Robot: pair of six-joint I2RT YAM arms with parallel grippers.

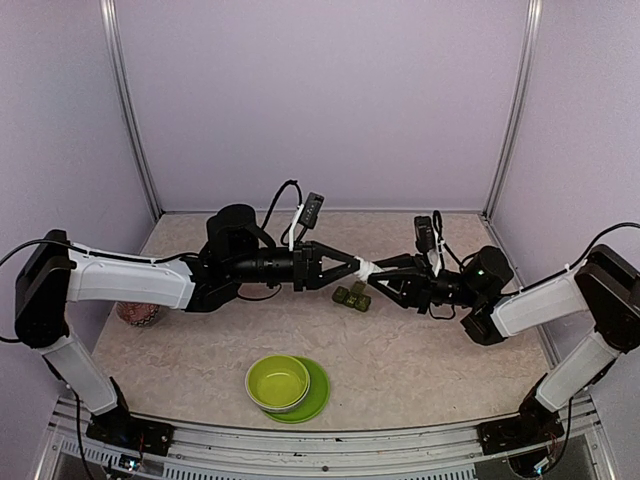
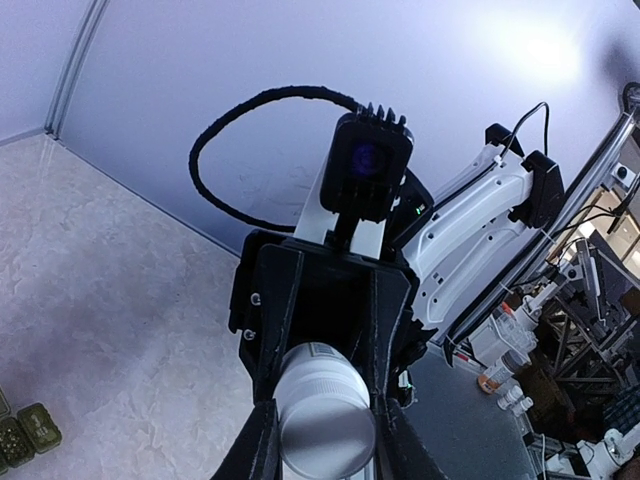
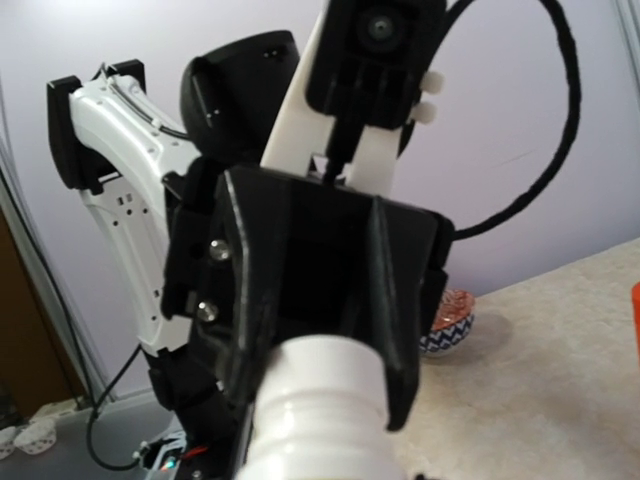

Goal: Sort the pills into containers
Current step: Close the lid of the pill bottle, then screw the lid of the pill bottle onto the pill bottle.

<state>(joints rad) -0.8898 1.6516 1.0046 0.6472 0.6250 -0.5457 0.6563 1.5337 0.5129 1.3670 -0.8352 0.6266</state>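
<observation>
A white bottle (image 1: 366, 268) hangs level above the table between both arms. My left gripper (image 1: 357, 267) is shut on one end; in the left wrist view my left gripper (image 2: 325, 440) clamps that smooth, flat-faced end of the white bottle (image 2: 322, 415). My right gripper (image 1: 380, 273) is shut on the other end. In the right wrist view the ridged white bottle (image 3: 320, 420) fills the bottom, with its far end inside the left arm's black fingers. The containers (image 1: 352, 297), a dark green strip box, lie on the table just below the bottle, and the containers (image 2: 25, 432) also show bottom left. No pills show.
A lime-green bowl (image 1: 278, 382) sits on a green plate (image 1: 318, 392) near the front edge. A small patterned bowl (image 1: 138, 313) stands at the left beside the left arm; the patterned bowl (image 3: 447, 322) also shows. An orange edge (image 3: 636, 320) shows at the far right.
</observation>
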